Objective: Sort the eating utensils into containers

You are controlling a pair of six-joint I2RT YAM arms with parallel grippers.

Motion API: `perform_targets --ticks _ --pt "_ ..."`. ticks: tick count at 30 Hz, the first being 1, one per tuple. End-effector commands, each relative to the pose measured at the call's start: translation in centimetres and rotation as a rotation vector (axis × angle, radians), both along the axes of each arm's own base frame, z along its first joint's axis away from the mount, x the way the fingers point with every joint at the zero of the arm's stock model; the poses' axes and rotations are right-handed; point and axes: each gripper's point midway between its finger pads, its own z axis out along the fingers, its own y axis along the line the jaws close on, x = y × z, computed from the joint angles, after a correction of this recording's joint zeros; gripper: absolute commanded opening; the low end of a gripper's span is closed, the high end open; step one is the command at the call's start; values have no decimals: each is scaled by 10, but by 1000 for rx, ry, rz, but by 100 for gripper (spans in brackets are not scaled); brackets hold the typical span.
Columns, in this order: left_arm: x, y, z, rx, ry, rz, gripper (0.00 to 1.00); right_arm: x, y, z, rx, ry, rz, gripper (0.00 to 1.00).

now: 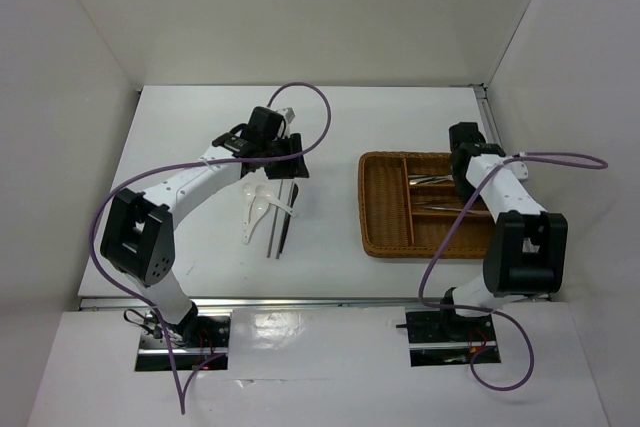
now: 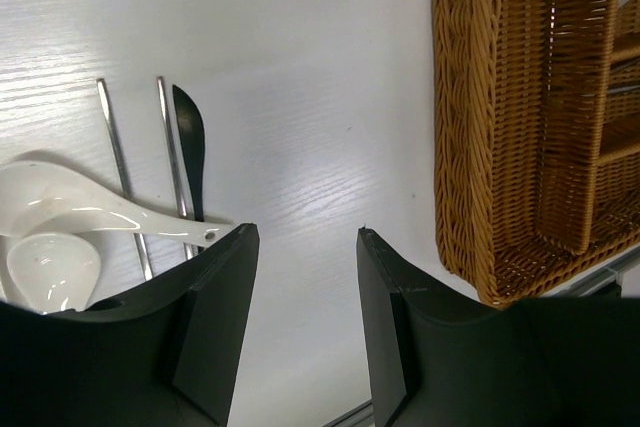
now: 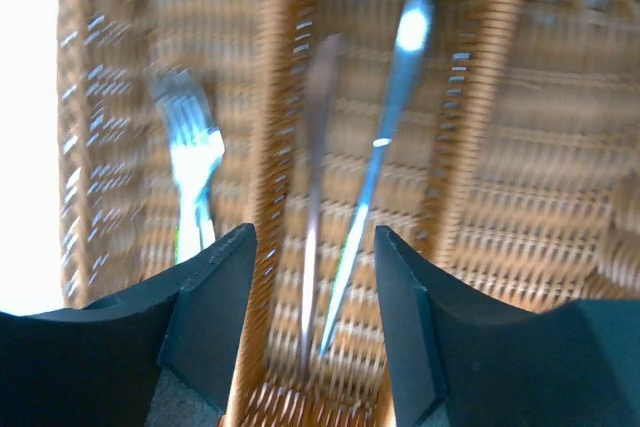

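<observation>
Forks (image 3: 195, 157) lie in the tray (image 2: 460, 147) under the released right jaws. 3 spoons (image 2: 45, 197) and chopsticks (image 1: 279, 227) lie unsorted on the surface (image 2: 300, 97) beside the open, empty left jaws.

Three white spoons (image 2: 50, 267) are lying toward the middle of the table (image 1: 200, 127), with two thin sticks (image 2: 113, 142) and one dark blade-shaped piece (image 2: 190, 147) beside them. One wicker tray (image 2: 470, 147) is sitting toward the right edge, holding forks and two slim metal pieces (image 3: 383, 147), too blurred to name.
</observation>
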Motion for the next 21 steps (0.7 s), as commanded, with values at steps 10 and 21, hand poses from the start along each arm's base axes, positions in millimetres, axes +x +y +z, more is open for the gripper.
perform_targets --ticks 10,21 --pt "-13 37 -37 172 12 28 56 77 82 101 31 -475 803 68" --pt "-9 15 -61 161 18 -37 50 67 97 74 118 -433 856 69"
